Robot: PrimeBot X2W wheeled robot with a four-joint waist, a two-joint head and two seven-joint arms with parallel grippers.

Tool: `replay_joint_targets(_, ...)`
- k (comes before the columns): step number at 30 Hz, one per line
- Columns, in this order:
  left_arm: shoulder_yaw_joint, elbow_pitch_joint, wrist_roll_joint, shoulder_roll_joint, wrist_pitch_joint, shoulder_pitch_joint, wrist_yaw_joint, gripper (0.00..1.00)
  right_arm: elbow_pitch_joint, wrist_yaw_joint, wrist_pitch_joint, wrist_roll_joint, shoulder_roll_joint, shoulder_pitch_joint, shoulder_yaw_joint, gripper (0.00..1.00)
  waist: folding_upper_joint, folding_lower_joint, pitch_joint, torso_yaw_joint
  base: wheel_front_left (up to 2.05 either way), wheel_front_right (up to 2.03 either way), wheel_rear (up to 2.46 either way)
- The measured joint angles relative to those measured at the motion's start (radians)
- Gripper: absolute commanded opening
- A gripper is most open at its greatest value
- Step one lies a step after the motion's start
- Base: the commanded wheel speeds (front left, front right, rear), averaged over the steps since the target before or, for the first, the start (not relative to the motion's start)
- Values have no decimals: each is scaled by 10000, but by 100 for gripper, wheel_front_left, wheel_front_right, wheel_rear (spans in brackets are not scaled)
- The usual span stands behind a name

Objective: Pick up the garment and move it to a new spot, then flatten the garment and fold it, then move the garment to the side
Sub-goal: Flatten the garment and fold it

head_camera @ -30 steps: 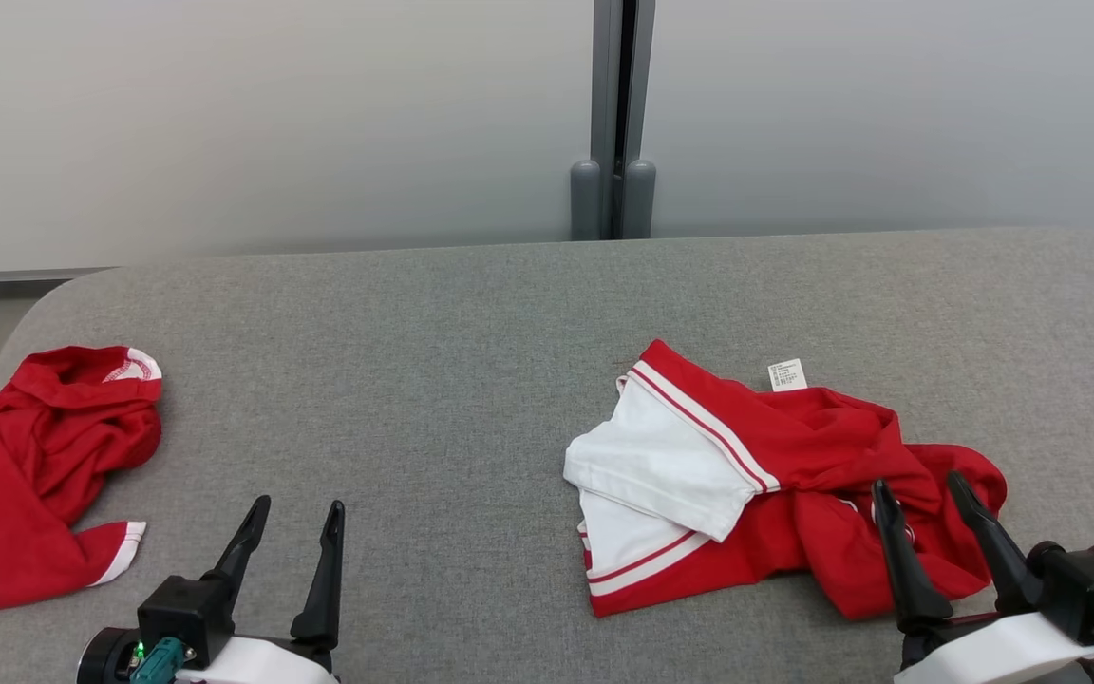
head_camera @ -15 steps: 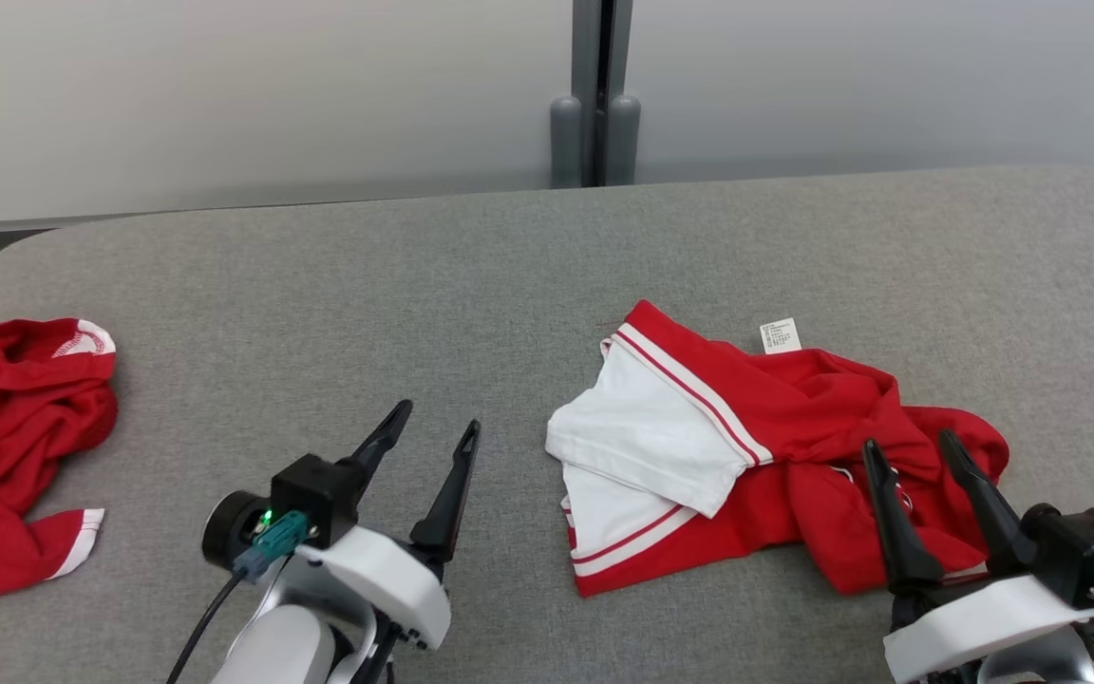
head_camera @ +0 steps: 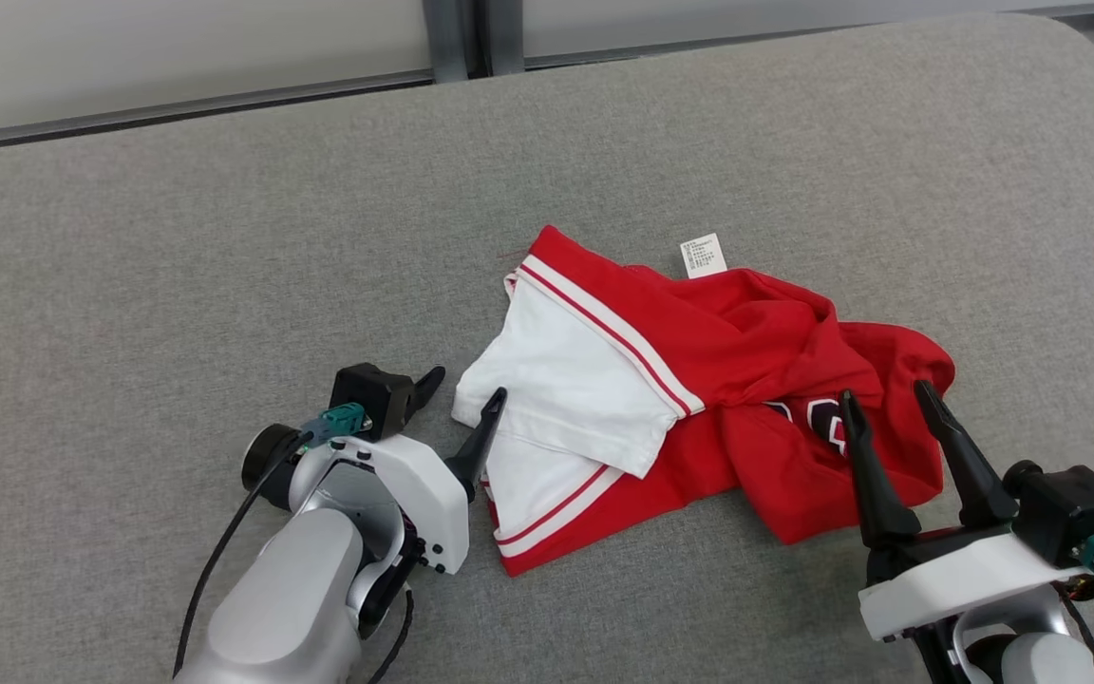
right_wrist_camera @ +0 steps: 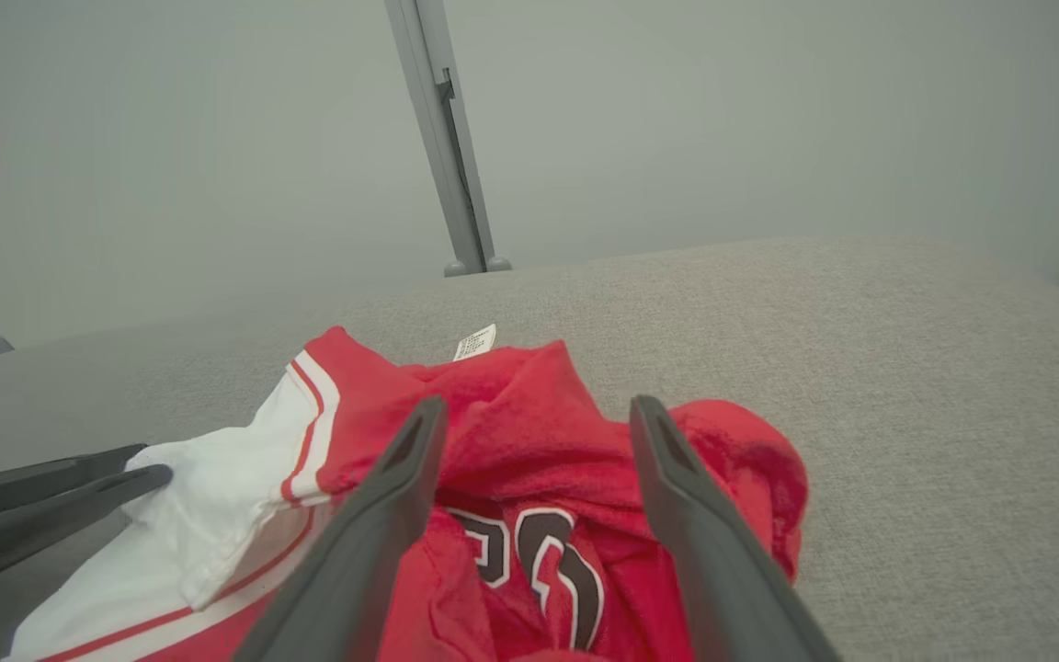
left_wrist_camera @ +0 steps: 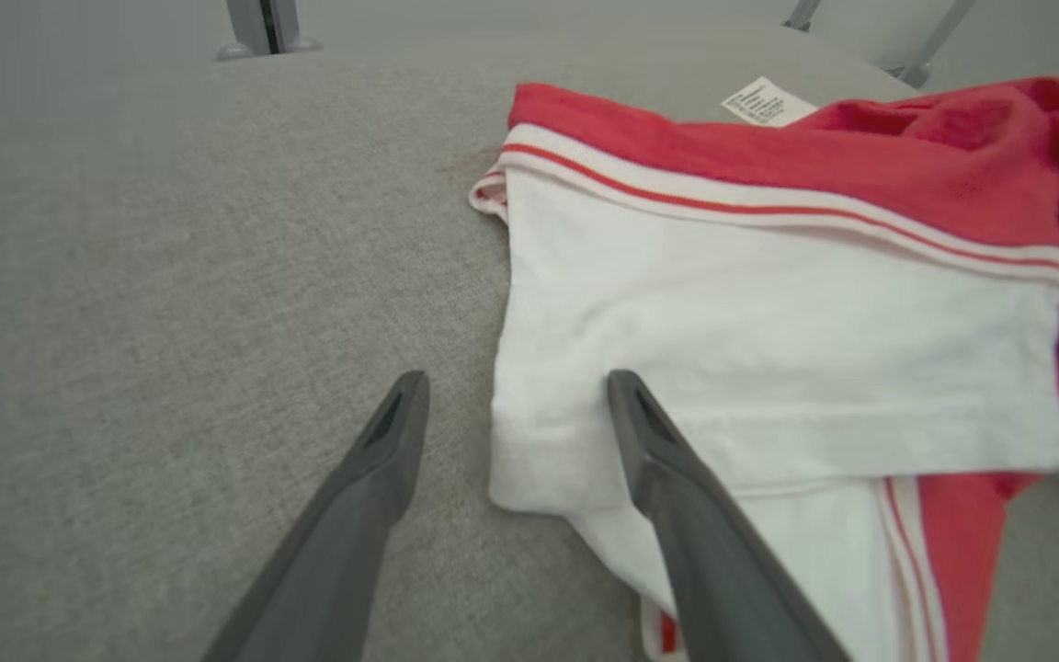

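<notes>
The garment, red with a white panel and red-and-white stripes, lies crumpled on the grey table, a white tag at its far edge. My left gripper stands open at its white left corner. In the left wrist view one finger of that gripper is over the white cloth and the other over bare table. My right gripper is open over the red bunched end, with dark printed figures between its fingers. Nothing is gripped.
A grey post and pale wall panels stand behind the table's far edge. The table's rounded far right corner is in sight. Bare grey surface stretches to the left and beyond the garment.
The camera has tilted down and shifted, so a second red garment at the left has left the picture. My left gripper has moved right to the garment's white corner. The right gripper stays over the red end.
</notes>
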Motion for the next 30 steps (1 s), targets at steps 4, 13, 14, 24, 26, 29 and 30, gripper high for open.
replay_joint_targets(4, -142, 428, -353, -31, -67, -265, -31, 0, 173, 0, -117, 56, 35, -46, -88, 100, 0, 0, 236, -114, 0, 0, 0)
replay_joint_targets(13, -366, -178, -673, 341, -1271, -591, -48, 0, 316, 0, -224, 94, 105, -229, -318, 100, 0, 0, 189, 184, 0, 0, 0)
replay_joint_targets(14, -311, -339, -665, 387, -1398, -590, 31, 0, 324, 0, -224, 96, 105, -228, -395, 100, 0, 0, 170, 236, 0, 0, 0)
replay_joint_targets(24, 343, -2284, -993, 1083, -1480, 283, 775, 0, 311, 0, -104, 65, 142, -86, -1024, 100, 0, 0, -31, 741, 0, 0, 0)
replay_joint_targets(26, 504, -2727, -1070, 1296, -1331, 625, 1041, 0, 307, 0, -71, 65, 161, -83, -1057, 100, 0, 0, -92, 801, 0, 0, 0)
replay_joint_targets(29, 894, -3478, -1411, 1609, -1151, 1678, 1555, 0, 339, 0, -42, 65, 192, -44, -1133, 100, 0, 0, -192, 874, 0, 0, 0)
replay_joint_targets(30, 988, -3632, -1496, 1678, -1106, 1951, 1687, 0, 347, 0, -42, 65, 194, -33, -1177, 100, 0, 0, -198, 905, 0, 0, 0)
